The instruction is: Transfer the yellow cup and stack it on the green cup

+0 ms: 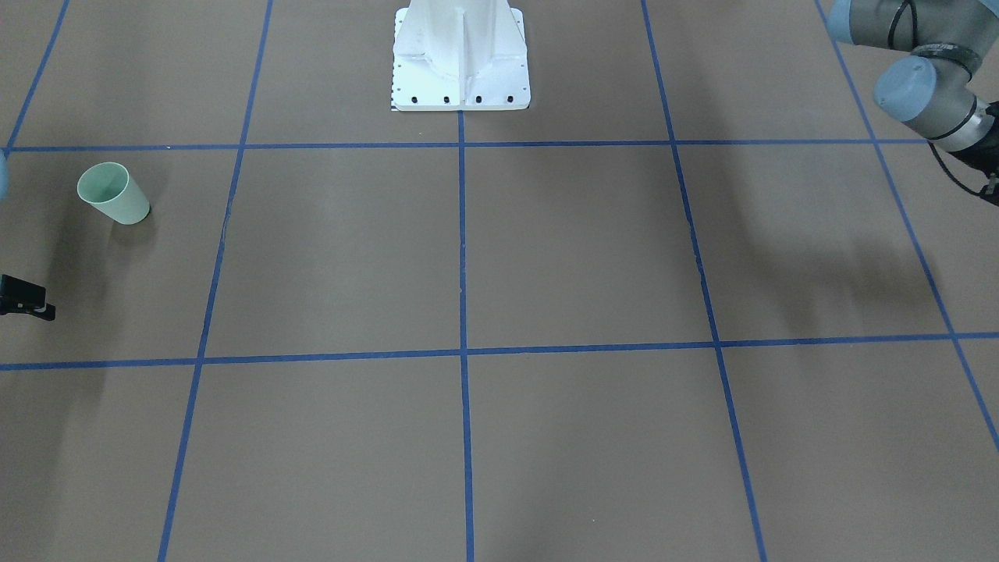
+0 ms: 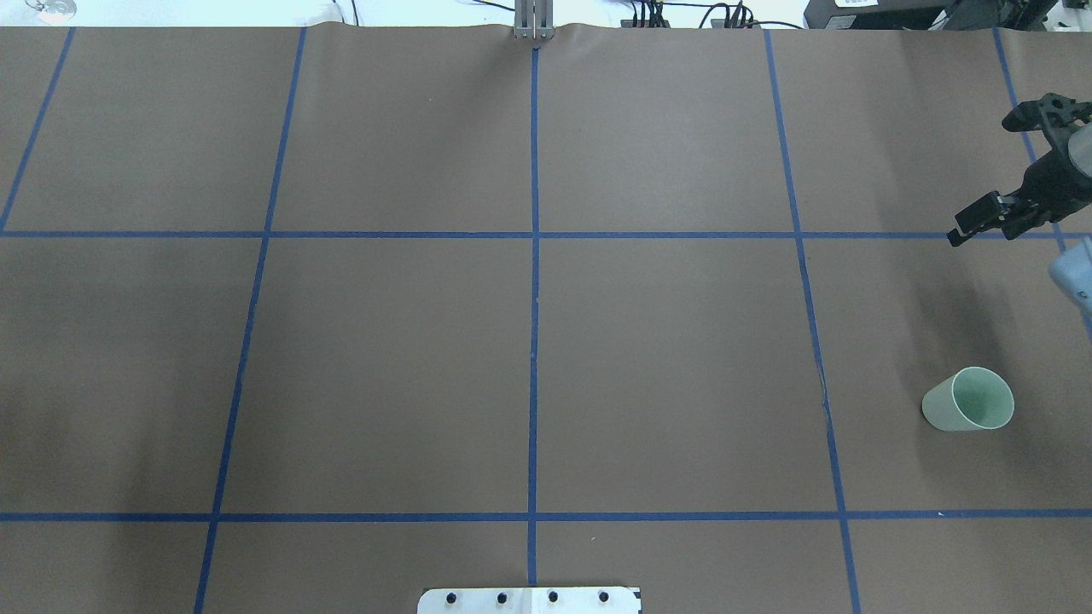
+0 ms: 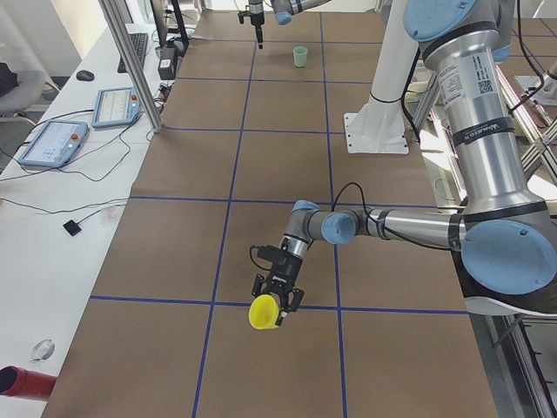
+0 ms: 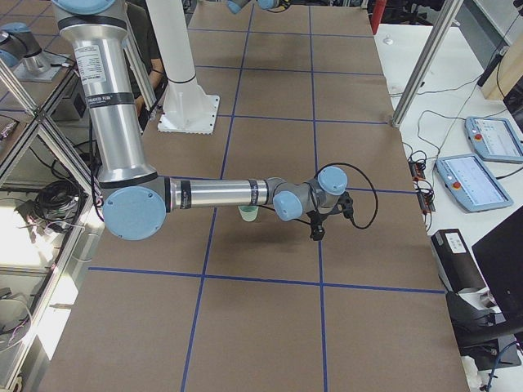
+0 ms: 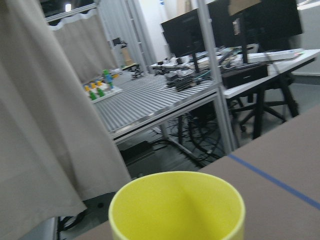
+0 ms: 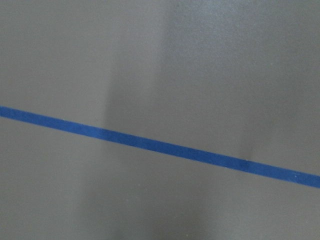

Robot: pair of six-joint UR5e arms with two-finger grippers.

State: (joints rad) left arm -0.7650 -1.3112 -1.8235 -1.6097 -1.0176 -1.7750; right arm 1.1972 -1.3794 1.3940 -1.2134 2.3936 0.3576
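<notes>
Closest to the lens in the left wrist view is the yellow cup (image 5: 177,205), its open mouth turned toward the camera and nothing inside it. From the side view it sits at the tip of the left fingers (image 3: 296,299), tilted and apparently clear of the surface (image 3: 174,226), at the left end. Those fingers are clamped on its wall. The green cup (image 2: 968,401) stands upright at the far right end, also empty, well apart from the yellow one. The right fingers (image 2: 972,226) hang near it, pointing down at bare surface and a blue tape line (image 6: 150,144); I cannot tell if they are apart or together. The task looks barely begun, with a long carry or a hand-over ahead. The smooth, tapered wall could slide out of a light grip, the more so while the cup is tilted. A mistimed hand-over could drop it. The light green cup could be knocked over by the nearby right arm. A yellow cup lowered off-centre or not upright could tip it rather than nest.
</notes>
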